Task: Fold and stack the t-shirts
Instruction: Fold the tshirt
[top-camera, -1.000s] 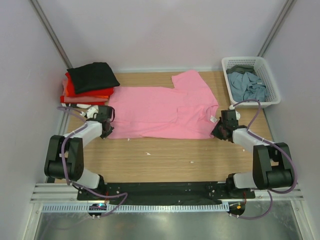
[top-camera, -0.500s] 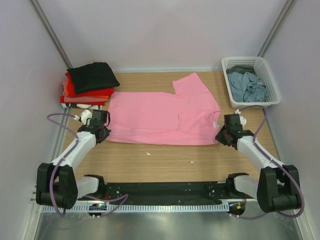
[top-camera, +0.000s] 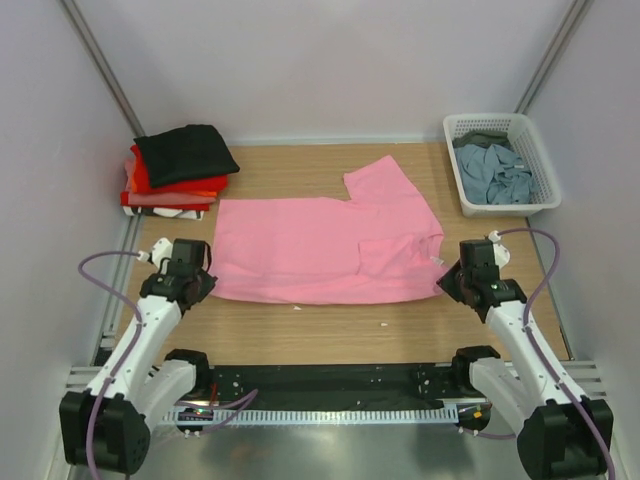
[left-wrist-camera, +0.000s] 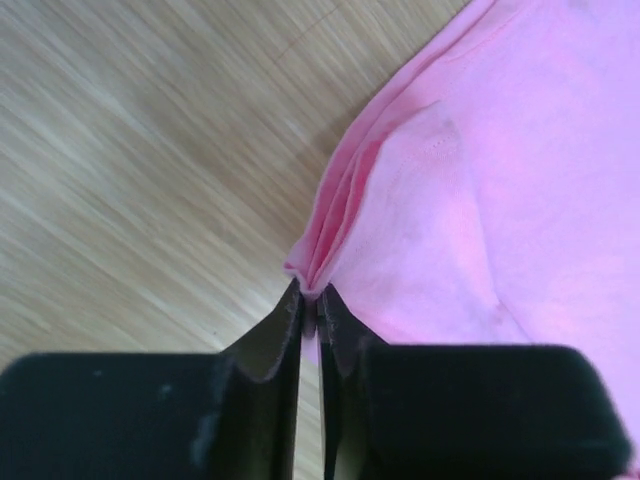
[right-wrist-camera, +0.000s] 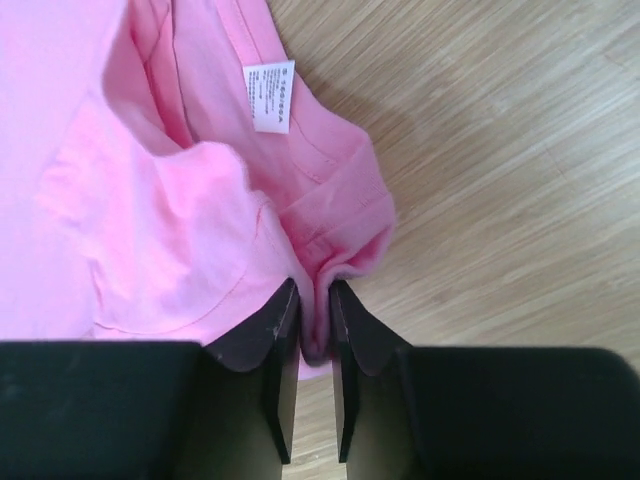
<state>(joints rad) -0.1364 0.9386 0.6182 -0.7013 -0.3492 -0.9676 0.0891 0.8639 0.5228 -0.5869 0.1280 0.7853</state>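
A bright pink t-shirt (top-camera: 320, 245) lies spread across the middle of the wooden table, one sleeve pointing to the far side. My left gripper (top-camera: 203, 283) is shut on its near left corner, seen as bunched pink folds (left-wrist-camera: 330, 235) between the fingers in the left wrist view. My right gripper (top-camera: 447, 281) is shut on the near right corner by the neck, where a white tag (right-wrist-camera: 270, 96) shows. A stack of folded shirts (top-camera: 178, 170), black on top of red and orange, sits at the far left.
A white lattice basket (top-camera: 540, 190) at the far right holds a grey-blue shirt (top-camera: 495, 172) and a dark olive one (top-camera: 482, 139). The grey walls stand close on both sides. Bare wood runs along the near edge of the table.
Both grippers have pulled toward the near edge and outward, dragging the pink shirt nearer and stretching it flatter. Both arms have drawn back.
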